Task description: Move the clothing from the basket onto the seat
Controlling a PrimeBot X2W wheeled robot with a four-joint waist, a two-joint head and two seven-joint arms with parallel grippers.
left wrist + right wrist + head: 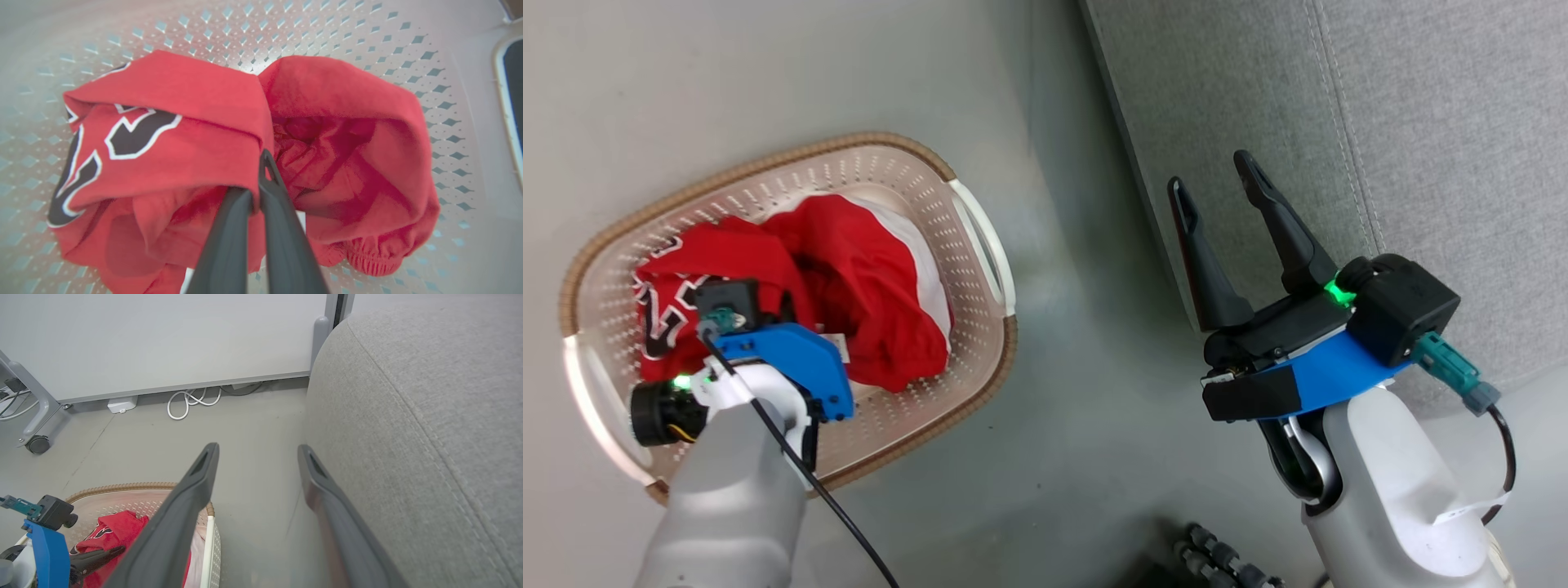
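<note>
The clothing (866, 278), red garments with white and black trim, lies heaped in the cream basket (768, 163) on the floor at the left. My left gripper (255, 175) reaches down into the heap. Its fingers are shut on a fold of the red clothing (184, 102), over the perforated basket (286, 24) bottom. Beside the front edge of the grey seat (1421, 122), my right gripper (1210, 171) hangs open and holds nothing. In the right wrist view the right gripper (257, 448) stands over bare floor, with the seat (408, 396) to its right and the basket (122, 486) at lower left.
Grey floor separates the basket from the seat. A white cable coil (192, 402) and a small white box (121, 404) lie along the far wall. A wheeled frame's caster (37, 444) stands at the far left. A black ribbed hose (1217, 559) lies near my base.
</note>
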